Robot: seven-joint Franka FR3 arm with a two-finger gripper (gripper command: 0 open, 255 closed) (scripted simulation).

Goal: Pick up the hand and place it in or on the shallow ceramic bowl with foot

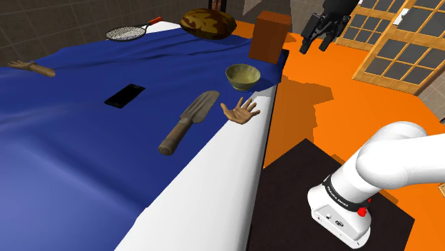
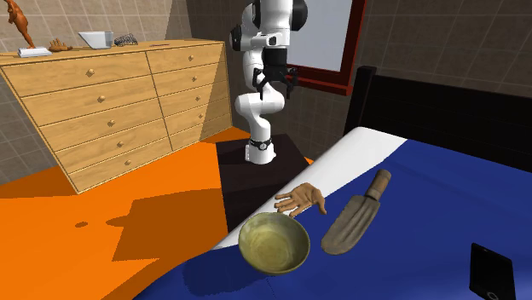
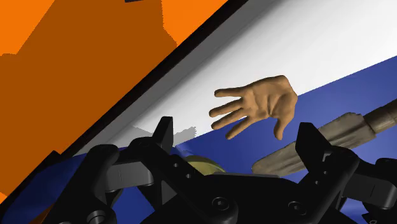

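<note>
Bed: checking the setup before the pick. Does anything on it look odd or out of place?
Nothing is spilled or broken. Odd, though: a trowel lies on the blue cover, and the hand lies palm-up beside it at the cover's edge, near the upright bowl.

Opposed exterior views (wrist overhead), shared hand (image 1: 240, 110)
</note>
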